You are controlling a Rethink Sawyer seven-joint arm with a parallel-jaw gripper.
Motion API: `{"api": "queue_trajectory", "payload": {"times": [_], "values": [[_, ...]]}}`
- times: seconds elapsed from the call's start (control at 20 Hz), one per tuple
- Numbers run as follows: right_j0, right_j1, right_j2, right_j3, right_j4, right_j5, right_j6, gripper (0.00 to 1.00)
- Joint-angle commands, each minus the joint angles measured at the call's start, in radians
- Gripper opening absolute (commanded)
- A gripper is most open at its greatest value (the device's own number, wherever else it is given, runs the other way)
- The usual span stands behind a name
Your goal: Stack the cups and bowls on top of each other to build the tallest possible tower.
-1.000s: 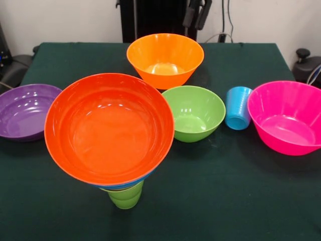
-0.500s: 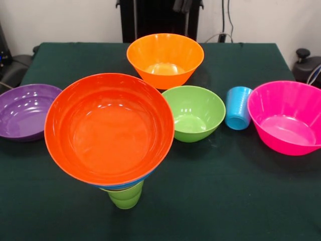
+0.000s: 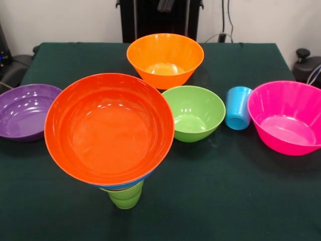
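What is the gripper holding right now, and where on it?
Nothing: only the gripper tip shows at the top edge, well clear of every bowl and cup.

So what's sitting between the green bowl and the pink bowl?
In the front view, the light blue cup lies on its side between the green bowl and the pink bowl, close beside the pink one's rim.

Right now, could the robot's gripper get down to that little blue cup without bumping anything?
Probably yes. The gripper sits drawn back at the top edge, and the blue cup lies on its side with nothing above it. The green bowl and pink bowl flank it closely, though.
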Motion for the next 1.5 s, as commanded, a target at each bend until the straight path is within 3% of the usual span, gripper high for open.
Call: {"api": "queue_trajectory", "payload": {"times": [0.05,0.65,1.05,1.35,1.5], "values": [[-0.001,0.078,0.094,0.097,-0.020,-0.066,0.133,1.00],[-0.061,0.069,0.104,0.182,-0.084,-0.163,0.135,1.00],[-0.093,0.165,0.107,0.207,-0.116,-0.314,0.161,1.00],[-0.144,0.177,0.111,0.220,-0.163,-0.362,0.152,1.00],[-0.146,0.206,0.112,0.215,-0.153,-0.388,0.150,1.00]]}}
